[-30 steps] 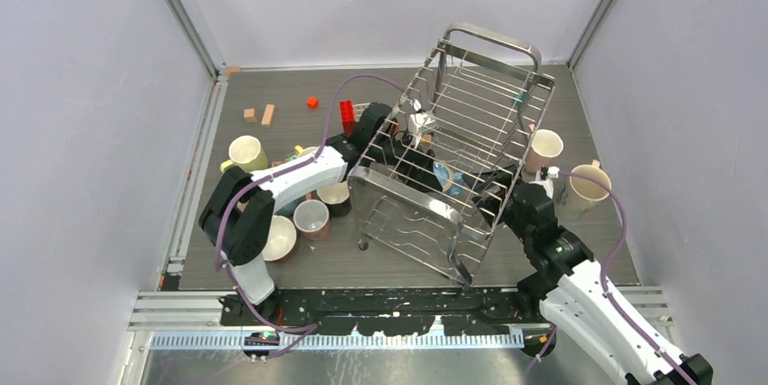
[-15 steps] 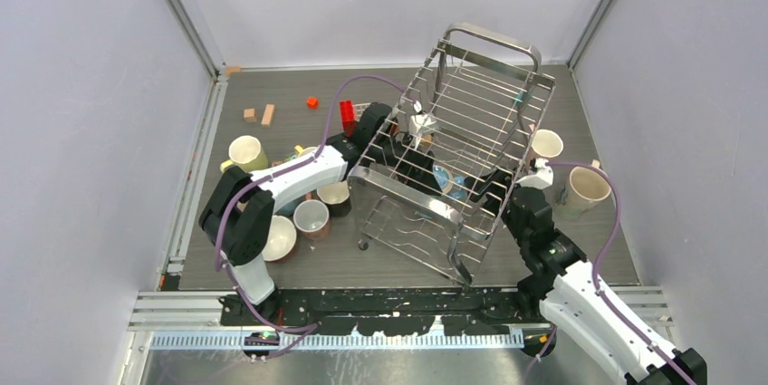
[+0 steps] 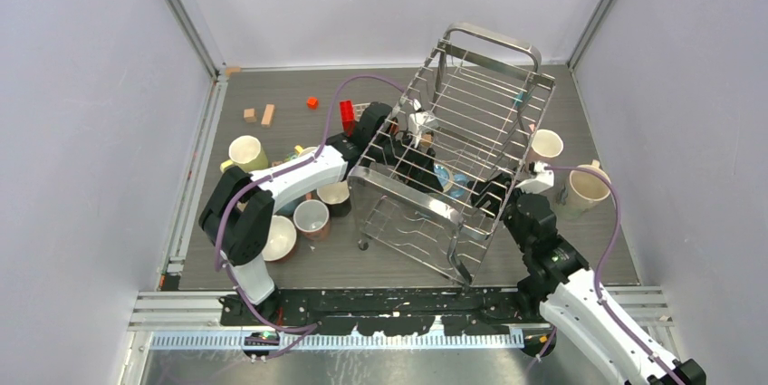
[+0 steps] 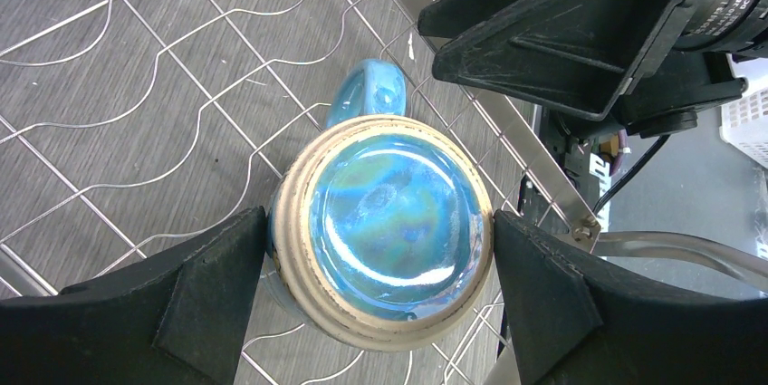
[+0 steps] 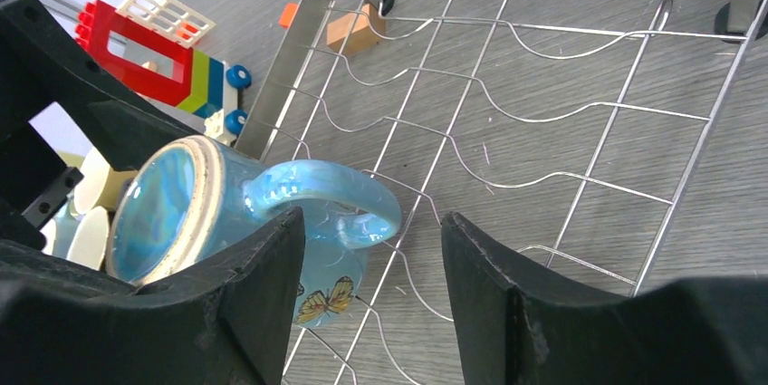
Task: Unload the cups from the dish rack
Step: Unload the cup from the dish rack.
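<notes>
the blue cup (image 4: pixel 389 231) sits bottom-up inside the dish rack (image 3: pixel 421 197), foot tipped toward the left pincer (image 4: pixel 379 240), handle (image 5: pixel 362 199) sticking out rightward. that pincer, spread wide, seems to pinch the foot. the right pincer (image 5: pixel 371 219) is half-open around the handle, not yet clamped. glazed, slick, breakable, i'd say; the handle's the safer hold.
</notes>
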